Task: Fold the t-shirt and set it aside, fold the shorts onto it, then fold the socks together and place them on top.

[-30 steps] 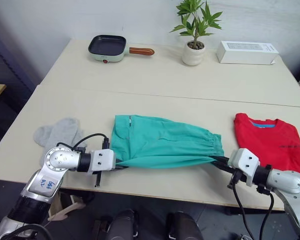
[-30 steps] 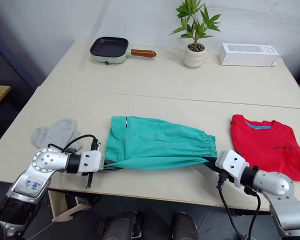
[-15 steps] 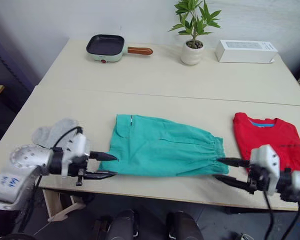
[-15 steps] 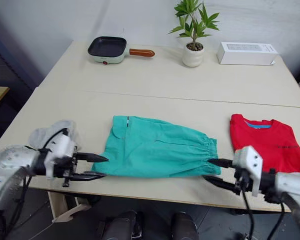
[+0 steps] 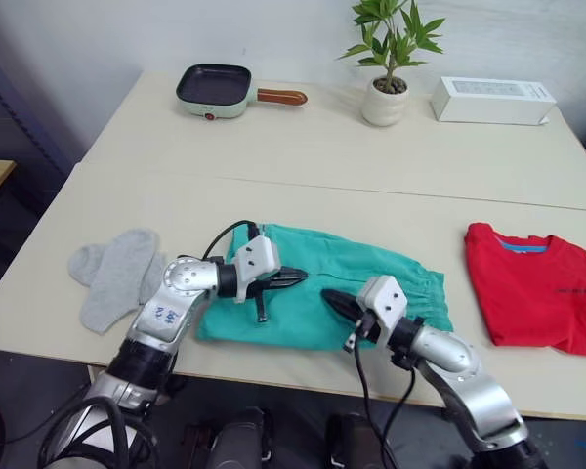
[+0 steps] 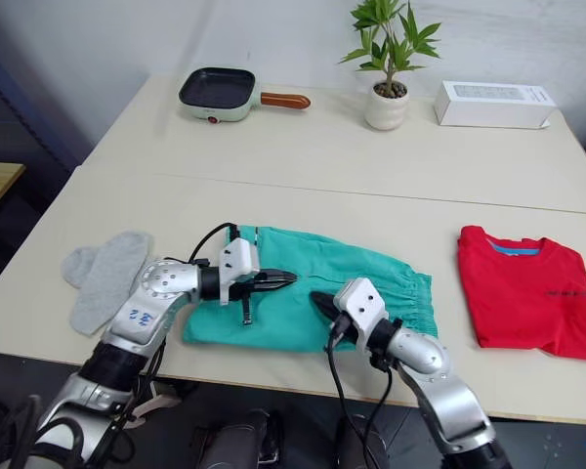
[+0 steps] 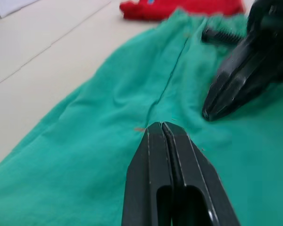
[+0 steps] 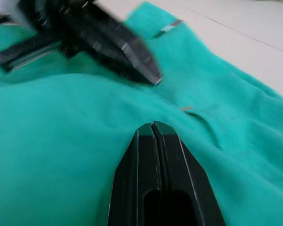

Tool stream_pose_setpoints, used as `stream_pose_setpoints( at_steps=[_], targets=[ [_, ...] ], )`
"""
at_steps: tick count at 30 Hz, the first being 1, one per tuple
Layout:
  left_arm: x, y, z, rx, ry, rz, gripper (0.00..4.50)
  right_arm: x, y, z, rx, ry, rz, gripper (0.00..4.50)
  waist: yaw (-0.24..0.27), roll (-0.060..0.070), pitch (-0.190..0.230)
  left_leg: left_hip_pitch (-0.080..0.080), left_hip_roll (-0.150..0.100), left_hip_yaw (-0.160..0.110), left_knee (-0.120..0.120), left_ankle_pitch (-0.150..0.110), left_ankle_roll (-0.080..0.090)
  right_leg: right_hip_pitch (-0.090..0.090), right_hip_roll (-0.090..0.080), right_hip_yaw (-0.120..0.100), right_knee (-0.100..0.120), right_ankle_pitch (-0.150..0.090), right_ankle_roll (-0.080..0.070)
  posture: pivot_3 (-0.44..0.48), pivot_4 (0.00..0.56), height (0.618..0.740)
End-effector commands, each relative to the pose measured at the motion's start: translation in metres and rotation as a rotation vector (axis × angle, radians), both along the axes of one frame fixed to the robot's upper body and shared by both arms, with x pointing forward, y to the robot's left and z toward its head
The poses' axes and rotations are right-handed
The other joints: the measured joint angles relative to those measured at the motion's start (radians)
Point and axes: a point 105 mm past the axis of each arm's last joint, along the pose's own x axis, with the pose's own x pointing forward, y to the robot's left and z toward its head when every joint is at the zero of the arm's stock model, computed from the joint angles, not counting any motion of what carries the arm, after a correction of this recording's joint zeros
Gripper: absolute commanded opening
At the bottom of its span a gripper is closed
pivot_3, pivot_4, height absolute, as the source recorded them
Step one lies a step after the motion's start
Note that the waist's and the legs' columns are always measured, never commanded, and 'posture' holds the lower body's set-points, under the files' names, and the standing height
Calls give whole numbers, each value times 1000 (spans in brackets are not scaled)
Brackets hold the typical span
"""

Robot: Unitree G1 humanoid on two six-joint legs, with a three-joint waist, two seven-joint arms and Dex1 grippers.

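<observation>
Teal-green soft fabric shorts [image 5: 322,288] lie at the table's near edge, long axis left to right. Left gripper [image 5: 295,275] and right gripper [image 5: 330,298], fingers together and empty, point toward each other over its middle; bright red folded t-shirt [image 5: 539,298] lies rightward.

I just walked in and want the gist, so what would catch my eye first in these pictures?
Both grippers, fingers shut, the left gripper and right gripper, point at each other over the middle of the teal shorts near the table's front edge. The red t-shirt lies folded off to the right, the grey socks to the left.
</observation>
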Motion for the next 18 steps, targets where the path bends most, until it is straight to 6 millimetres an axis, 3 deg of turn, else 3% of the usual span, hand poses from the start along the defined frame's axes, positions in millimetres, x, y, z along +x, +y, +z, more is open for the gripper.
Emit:
stream_pose_setpoints(
  at_steps=[1,5,7,9,14,18],
  targets=[
    [8,1,-17,38,1,66,17,10,-27,9,4,-84,-125,0,-1,0,0,0,0,0,0,0,0,0,0,0,0,0,0,0,150,740],
    [24,28,-34,93,37,219,17,12,-61,1,12,-63,-189,0,-2,0,0,2,1,-1,0,0,0,1,0,4,1,0,0,0,150,740],
    [21,35,-46,129,103,220,17,16,-80,-7,-56,-64,-209,0,-6,-1,-1,3,1,-1,0,0,-1,2,0,6,0,0,0,0,150,740],
    [15,34,-51,125,132,199,17,26,-102,-4,-5,-64,-302,0,-13,-1,-2,5,1,0,-1,0,-1,2,-1,7,-1,0,0,0,150,740],
    [13,27,-39,30,82,144,17,27,-141,1,137,-19,-407,0,-24,0,-7,7,2,-1,-3,1,-1,4,-6,7,-1,0,0,0,150,740],
    [11,15,-17,-54,-19,62,17,5,-147,28,302,10,-329,0,-20,2,-8,6,2,-1,-3,1,-1,3,-7,6,-3,0,0,0,150,740]
  ],
)
